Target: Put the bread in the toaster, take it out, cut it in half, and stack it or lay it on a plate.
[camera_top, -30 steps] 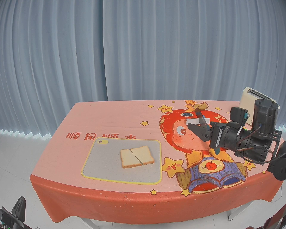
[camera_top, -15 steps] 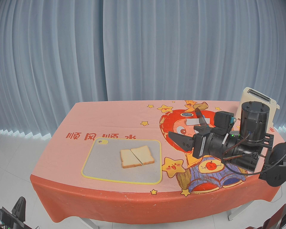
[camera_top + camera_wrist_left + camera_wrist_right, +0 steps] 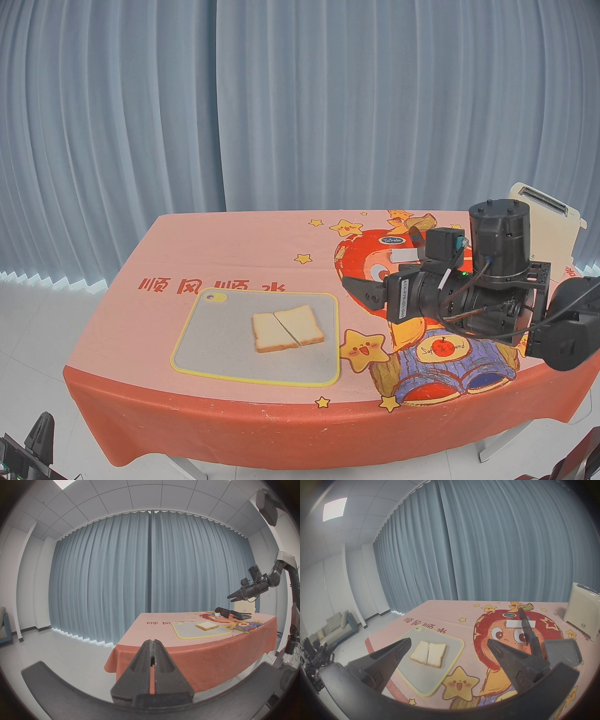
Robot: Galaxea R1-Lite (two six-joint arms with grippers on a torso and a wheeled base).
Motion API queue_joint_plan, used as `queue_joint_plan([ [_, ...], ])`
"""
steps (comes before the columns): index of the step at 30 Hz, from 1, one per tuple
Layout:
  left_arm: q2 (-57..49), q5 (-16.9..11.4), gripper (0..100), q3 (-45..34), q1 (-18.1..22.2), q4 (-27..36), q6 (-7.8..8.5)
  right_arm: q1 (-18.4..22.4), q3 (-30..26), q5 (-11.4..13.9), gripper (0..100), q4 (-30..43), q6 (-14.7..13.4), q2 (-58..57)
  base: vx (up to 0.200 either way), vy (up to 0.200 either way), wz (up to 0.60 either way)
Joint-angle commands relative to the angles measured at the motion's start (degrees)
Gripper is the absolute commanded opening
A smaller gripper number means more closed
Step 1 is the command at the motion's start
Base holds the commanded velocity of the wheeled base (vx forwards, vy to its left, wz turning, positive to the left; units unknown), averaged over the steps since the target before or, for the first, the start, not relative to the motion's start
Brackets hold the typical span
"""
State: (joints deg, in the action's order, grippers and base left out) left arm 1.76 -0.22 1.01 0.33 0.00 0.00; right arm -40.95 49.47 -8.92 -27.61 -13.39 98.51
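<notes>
Two bread halves (image 3: 287, 328) lie side by side on the grey, yellow-rimmed cutting board (image 3: 212, 337). My right gripper (image 3: 355, 287) hovers open above the tablecloth, just right of the board, with nothing between its fingers. In the right wrist view the bread (image 3: 428, 653) lies ahead of the open gripper (image 3: 448, 642). The cream toaster (image 3: 553, 228) stands at the table's far right, and a knife (image 3: 526, 627) lies beside a small grey plate (image 3: 562, 648). My left gripper (image 3: 152, 664) is shut, low and well off the table's left side.
A white rectangular piece (image 3: 403, 255) lies on the orange cartoon tablecloth (image 3: 250, 250) by the knife. Blue curtains hang behind the table. The tablecloth's left and far parts are bare. The right arm's bulk hides the plate in the head view.
My right arm has swung left and slightly back from beside the knife to the cutting board's right edge, its gripper still open. The bread and board have not moved.
</notes>
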Motion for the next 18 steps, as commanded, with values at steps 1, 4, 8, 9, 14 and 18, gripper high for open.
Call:
queue_joint_plan([
  [1, 0.1, 0.0, 0, -1.0, 0.0, 0.0, 0.0, 1.2, 3.8, 0.0, 100, 2.6, 0.1, 3.4, 0.0, 0.0, 0.0],
  [4, 0.1, 0.0, 0, -1.0, 0.0, 0.0, 0.0, 1.3, 5.0, 0.0, 100, 3.1, 0.9, 5.5, 0.0, 0.0, 0.0],
  [8, 0.0, 0.0, 0, -1.0, 0.0, 0.0, 0.0, 1.2, 6.6, -0.4, 100, 3.1, 3.5, 9.2, 0.0, 0.0, 0.0],
  [9, 0.1, 0.0, 0, -1.0, 0.0, 0.0, 0.0, 1.2, 6.7, -0.5, 100, 3.1, 3.5, 9.4, 0.0, 0.0, 0.0],
  [14, 0.0, 0.0, 0, -1.0, 0.0, 0.0, 0.0, 0.3, 9.5, -2.5, 100, 3.1, 4.3, 15.0, 0.0, 0.0, 0.0],
  [18, 0.1, 0.0, 0, -1.0, 0.0, 0.0, 0.0, -0.4, 11.4, -2.6, 100, 3.5, 4.3, 17.2, 0.0, 0.0, 0.0],
])
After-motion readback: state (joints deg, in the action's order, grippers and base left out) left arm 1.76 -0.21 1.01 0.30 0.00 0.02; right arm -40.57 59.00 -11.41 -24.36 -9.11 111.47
